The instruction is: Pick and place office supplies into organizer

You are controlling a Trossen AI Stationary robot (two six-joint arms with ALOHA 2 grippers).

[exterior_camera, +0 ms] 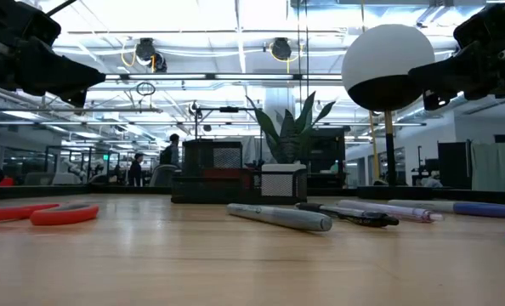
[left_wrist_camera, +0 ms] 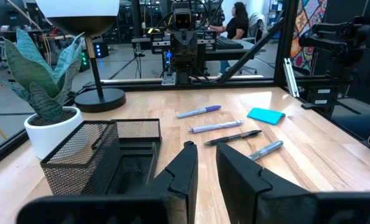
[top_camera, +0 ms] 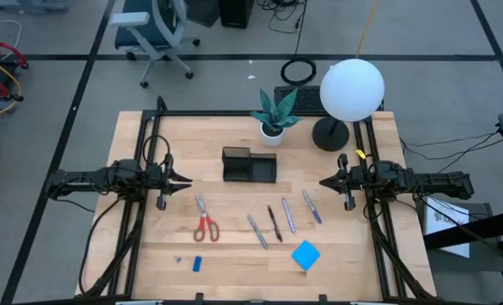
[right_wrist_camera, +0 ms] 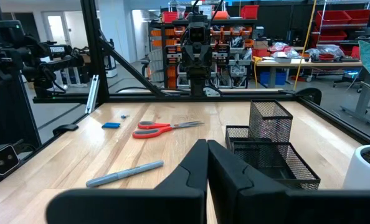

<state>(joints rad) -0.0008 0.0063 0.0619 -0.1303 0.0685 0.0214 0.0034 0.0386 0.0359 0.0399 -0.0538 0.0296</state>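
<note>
With nothing picked yet, both arms sit parked at the table's sides, facing in. Left gripper (top_camera: 186, 181) has a slim gap between its fingers, holding nothing; right gripper (top_camera: 323, 181) looks all but closed, also empty. Organizer (top_camera: 249, 165) sits mid-table just in front of the plant pot (top_camera: 273, 131), reachable by either arm. Supplies lie in a loose row nearer the front edge: scissors (top_camera: 205, 222) on the left arm's side, four pens (top_camera: 283, 219) in the middle, pad (top_camera: 306, 255) toward the right, eraser (top_camera: 197, 263) front-left. That split probably suits dividing the picks by side. Organizer looks empty.
</note>
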